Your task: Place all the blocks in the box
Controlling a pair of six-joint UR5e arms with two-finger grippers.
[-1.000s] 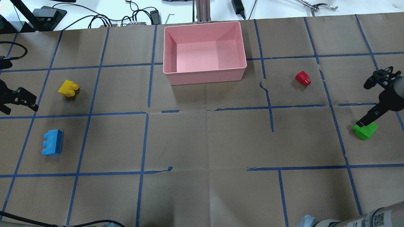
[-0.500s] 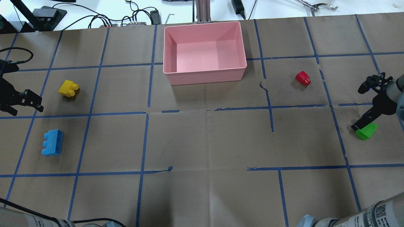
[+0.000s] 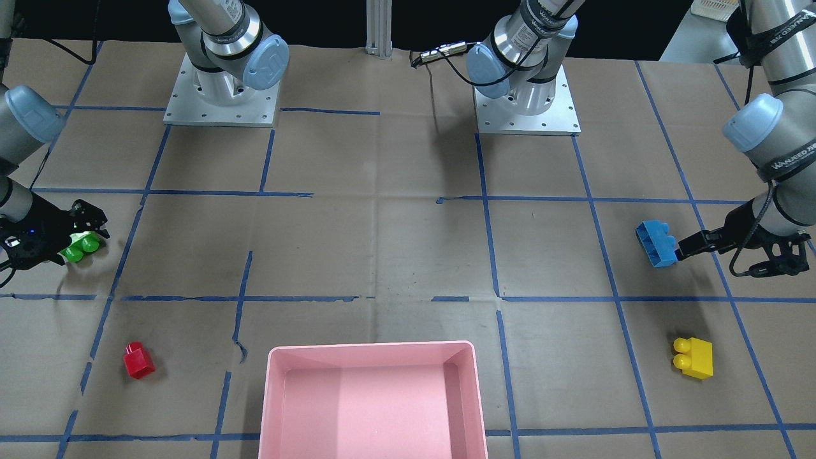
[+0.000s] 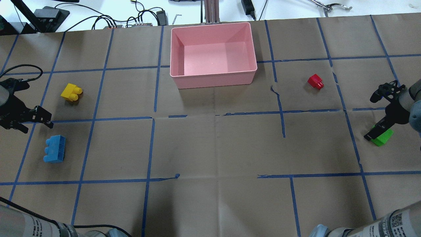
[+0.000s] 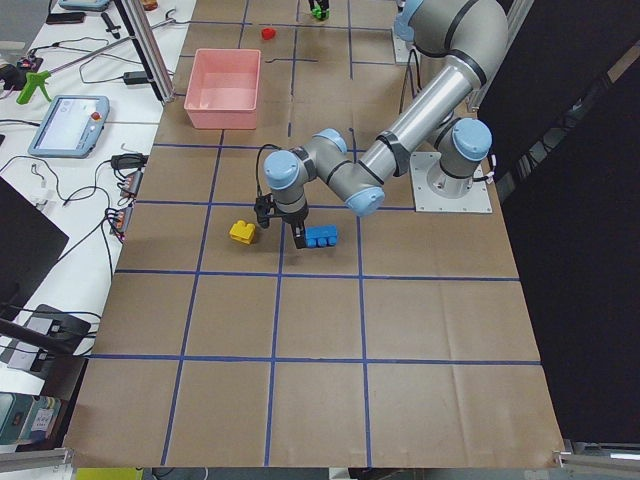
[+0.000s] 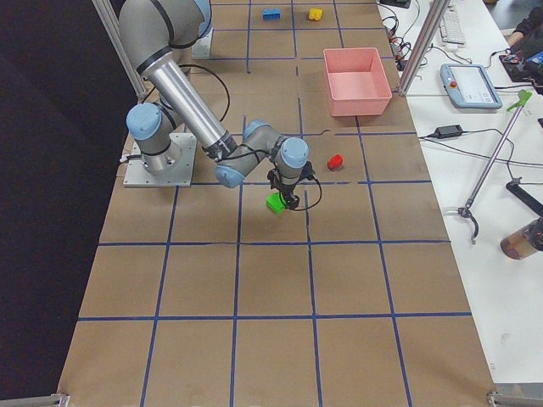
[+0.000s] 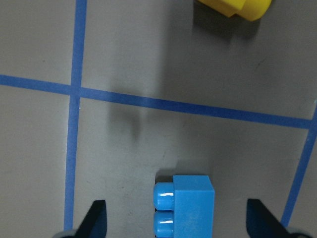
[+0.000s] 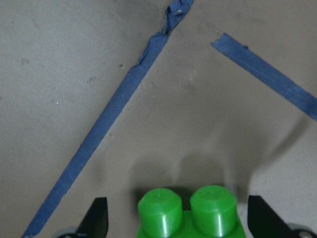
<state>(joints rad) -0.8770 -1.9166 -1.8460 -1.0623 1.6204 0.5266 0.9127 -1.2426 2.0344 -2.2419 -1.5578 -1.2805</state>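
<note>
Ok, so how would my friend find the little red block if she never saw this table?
Find the big pink box at the far edge of the brown table. In the overhead view, look to its right, across one blue tape line, where the red block sits alone. It is the only red piece and the smallest, with one stud, while the green block farther right has two.

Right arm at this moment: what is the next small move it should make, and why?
Probably close the right hand on the green block. In the right wrist view the fingers are open, one on each side of the block, which lies on the table not yet gripped. Whether they are low enough I cannot tell; if not, a slight drop should come first.
</note>
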